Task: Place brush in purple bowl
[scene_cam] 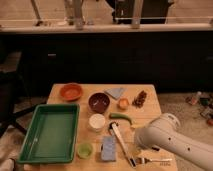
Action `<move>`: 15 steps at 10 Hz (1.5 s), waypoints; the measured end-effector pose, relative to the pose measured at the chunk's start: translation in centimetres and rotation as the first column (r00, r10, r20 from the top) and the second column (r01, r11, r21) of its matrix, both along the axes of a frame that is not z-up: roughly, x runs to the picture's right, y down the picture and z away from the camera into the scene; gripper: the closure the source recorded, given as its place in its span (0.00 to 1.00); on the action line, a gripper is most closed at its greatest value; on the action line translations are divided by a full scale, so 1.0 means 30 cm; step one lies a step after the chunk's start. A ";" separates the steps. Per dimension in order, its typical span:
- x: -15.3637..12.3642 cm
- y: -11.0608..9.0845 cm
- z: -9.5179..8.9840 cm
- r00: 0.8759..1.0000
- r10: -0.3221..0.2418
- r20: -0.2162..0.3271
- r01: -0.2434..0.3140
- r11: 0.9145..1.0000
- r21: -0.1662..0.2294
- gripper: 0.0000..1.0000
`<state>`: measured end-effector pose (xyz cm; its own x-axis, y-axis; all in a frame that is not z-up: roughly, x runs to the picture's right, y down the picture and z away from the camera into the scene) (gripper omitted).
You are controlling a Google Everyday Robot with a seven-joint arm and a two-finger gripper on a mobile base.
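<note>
The brush (121, 141) lies slantwise on the tabletop (151, 107), its dark end near the front edge, just beside a blue sponge (108, 148) and the white arm (167, 139). The purple bowl (99, 102) sits further back, apart from it, with a white cup (97, 121) between. The gripper is hidden at the arm's lower left, so its grip cannot be told; dark cabinets (125, 55) stand behind.

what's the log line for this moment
brush: flat on table, not in purple bowl | gripper: not in view | arm: over table's near right corner | stage: brush not yet held
</note>
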<state>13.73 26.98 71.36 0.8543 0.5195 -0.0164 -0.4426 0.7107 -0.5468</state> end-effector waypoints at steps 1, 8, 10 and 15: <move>-0.011 0.005 0.007 1.000 -0.009 0.007 0.009 1.000 0.002 0.20; -0.092 0.093 0.130 0.999 -0.034 -0.001 0.034 0.999 -0.013 0.20; -0.120 0.138 0.186 0.998 -0.059 -0.008 0.058 0.997 -0.043 0.20; -0.149 0.171 0.254 0.993 -0.111 -0.026 0.108 0.989 -0.099 0.40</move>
